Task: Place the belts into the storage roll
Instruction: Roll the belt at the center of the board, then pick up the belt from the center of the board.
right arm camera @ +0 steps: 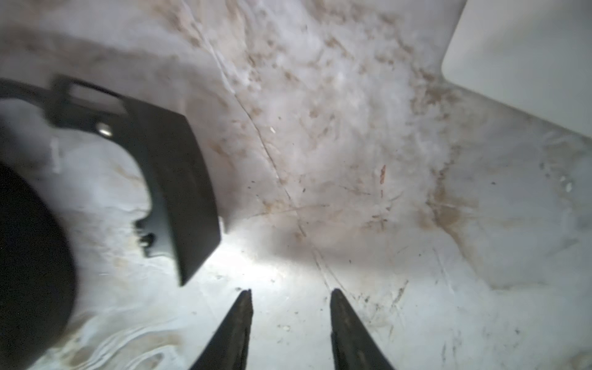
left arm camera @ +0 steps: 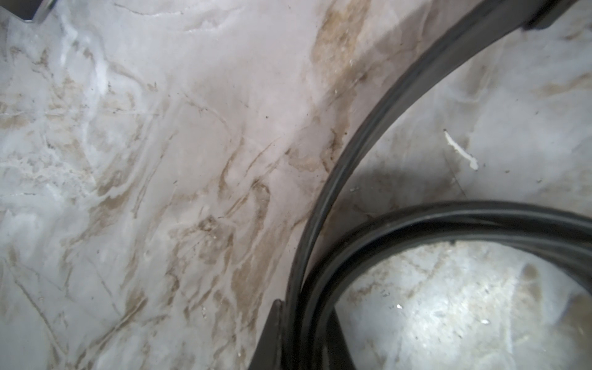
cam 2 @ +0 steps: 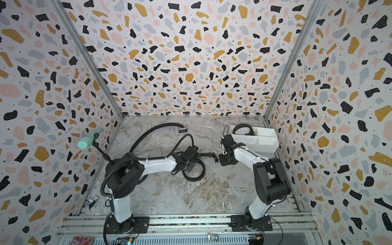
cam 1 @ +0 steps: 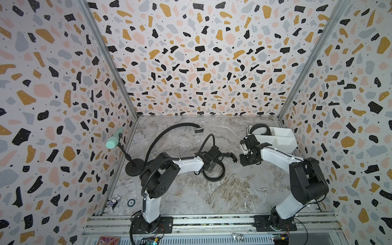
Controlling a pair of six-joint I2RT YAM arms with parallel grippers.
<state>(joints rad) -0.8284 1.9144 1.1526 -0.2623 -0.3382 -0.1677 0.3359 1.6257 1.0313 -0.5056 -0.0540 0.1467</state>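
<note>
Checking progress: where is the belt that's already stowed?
In both top views, the coiled belt sits in the end compartment of the storage roll nearest the middle of the table, at the far right.

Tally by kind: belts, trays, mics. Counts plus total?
Belts: 3 (tray belt; coiled belt, clamped in left tool; back belt)
Storage tray: 1
Microphone: 1
Total: 5

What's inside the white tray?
One coiled black belt sits in an end compartment of the tray. Other compartments show only white plastic. The right arm covers one corner, hiding that bit.
</note>
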